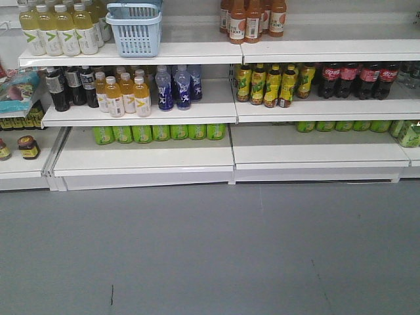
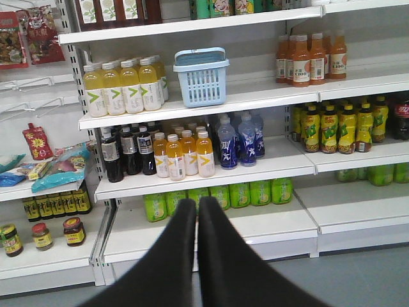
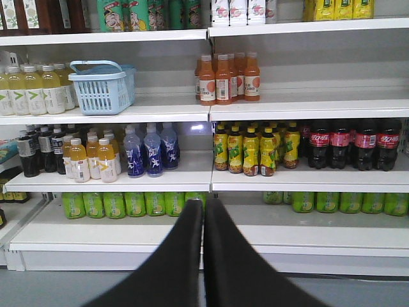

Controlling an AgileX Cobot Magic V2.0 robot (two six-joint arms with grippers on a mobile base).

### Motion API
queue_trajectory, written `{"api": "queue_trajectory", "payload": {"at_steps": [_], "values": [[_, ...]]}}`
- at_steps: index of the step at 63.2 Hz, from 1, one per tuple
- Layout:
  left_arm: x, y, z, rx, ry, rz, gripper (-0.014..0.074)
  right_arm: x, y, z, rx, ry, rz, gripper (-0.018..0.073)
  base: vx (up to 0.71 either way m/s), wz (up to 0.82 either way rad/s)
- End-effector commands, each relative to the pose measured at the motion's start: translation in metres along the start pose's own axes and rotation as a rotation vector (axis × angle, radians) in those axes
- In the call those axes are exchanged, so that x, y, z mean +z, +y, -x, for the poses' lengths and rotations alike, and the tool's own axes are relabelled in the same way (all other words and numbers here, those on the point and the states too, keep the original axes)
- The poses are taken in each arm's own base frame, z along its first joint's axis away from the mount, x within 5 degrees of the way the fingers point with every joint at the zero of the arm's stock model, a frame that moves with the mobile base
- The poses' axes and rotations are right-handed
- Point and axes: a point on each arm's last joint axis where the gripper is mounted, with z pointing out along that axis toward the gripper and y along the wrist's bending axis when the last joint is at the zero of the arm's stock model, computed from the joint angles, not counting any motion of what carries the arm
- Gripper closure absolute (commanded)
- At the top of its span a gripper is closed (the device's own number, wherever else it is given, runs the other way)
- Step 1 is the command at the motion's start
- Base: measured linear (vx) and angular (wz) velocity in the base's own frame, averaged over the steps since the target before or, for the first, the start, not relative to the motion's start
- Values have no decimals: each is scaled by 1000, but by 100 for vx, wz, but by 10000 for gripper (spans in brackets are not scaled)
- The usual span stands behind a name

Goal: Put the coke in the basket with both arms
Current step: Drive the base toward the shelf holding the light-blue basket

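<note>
From the front-facing view, the basket (image 1: 134, 38) is sitting upright on the upper shelf (image 1: 197, 52), just beside a row of pale yellow bottles (image 1: 56, 29) on its left. Down one level and well off to the right, dark cola bottles (image 1: 357, 79) with red labels are standing in a row. No arm is showing in this view. I cannot pick out an all-red coke bottle anywhere.

Through the left wrist camera, the left gripper (image 2: 197, 208) is pointing at the shelving with its two black fingers (image 2: 182, 236) pressed together, only a hairline between them and nothing pinched. The basket (image 2: 203, 83) is standing above and beyond it on the same shelf as the yellow bottles (image 2: 121, 86), well apart from the fingertips.

Through the right wrist camera, the right gripper (image 3: 203, 208) is likewise pressed together and holding nothing. The basket (image 3: 102, 93) is sitting up and to the left of it, handles lying on its rim. The cola bottles (image 3: 351, 144) are lining the middle shelf to the right.
</note>
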Motion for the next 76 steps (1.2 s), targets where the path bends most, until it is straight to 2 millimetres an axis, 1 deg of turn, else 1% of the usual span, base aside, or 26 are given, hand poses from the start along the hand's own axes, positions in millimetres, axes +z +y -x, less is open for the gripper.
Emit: {"api": "queue_trajectory", "payload": {"at_steps": [1,30,76], "values": [[-2,-1,9,-6,-102,-8,602,-1,0,4,-9,-85,4,569,0,0],[-2,-1,9,-6,-102,-8,602,-1,0,4,-9,-85,4,569,2,-1],[-2,-1,9,-6,-102,-8,602,-1,0,4,-9,-85,4,569,10,-1]]}}
